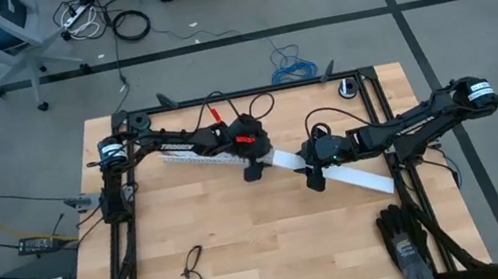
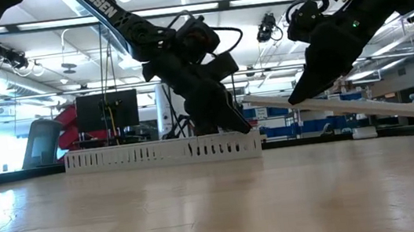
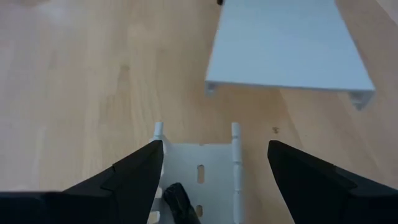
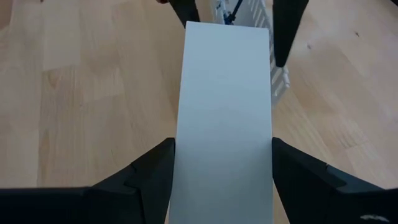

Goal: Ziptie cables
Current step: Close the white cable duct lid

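Note:
A white slotted duct lies on the table, open side up. My left gripper is open, slanting down over the duct's right end, one finger on each side of it; whether a finger touches it I cannot tell. A dark thing lies in the duct's channel; what it is I cannot tell. The cables and the ziptie are hidden or out of view. My right gripper is shut on a wide flat white strip, whose far end hangs just beyond the duct's end. My right gripper pinches the wide white strip by its two long edges between its two fingers, nearer the end that faces the duct. The fingers come from the table's right, slanting down, and lie along the strip. The strip is lifted off the table.
Black glasses lie near the table's front edge, left of the middle. A pair of black gloves lies at the front right corner. A black frame runs round the table. Bare wood shows between the duct and the front edge.

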### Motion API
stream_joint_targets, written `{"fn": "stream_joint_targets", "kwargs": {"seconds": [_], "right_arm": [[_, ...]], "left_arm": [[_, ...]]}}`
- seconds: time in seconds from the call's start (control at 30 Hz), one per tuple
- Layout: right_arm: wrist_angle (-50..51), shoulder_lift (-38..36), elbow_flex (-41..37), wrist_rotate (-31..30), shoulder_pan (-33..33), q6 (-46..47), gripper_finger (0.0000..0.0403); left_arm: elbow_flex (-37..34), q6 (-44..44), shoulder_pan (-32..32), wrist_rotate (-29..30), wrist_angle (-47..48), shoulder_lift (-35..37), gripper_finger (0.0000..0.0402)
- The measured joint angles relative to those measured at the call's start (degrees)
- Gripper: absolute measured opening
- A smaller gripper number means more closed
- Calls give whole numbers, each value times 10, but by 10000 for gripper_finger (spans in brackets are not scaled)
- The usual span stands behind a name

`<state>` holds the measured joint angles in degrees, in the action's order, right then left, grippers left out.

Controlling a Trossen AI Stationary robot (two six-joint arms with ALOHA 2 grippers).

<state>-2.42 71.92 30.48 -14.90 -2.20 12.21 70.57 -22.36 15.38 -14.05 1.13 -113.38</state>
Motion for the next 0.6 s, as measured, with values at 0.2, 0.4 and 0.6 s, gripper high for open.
{"fn": "stream_joint_targets", "kwargs": {"seconds": [0.2, 0.4, 0.6], "right_arm": [[0, 0, 0, 0, 0, 0, 235], [0, 0, 0, 0, 0, -2, 235], [0, 0, 0, 0, 0, -2, 235]], "left_arm": [[0, -1, 4, 33, -6, 0, 303], [0, -1, 4, 35, -5, 0, 303], [-1, 3, 9, 37, 11, -12, 303]]}}
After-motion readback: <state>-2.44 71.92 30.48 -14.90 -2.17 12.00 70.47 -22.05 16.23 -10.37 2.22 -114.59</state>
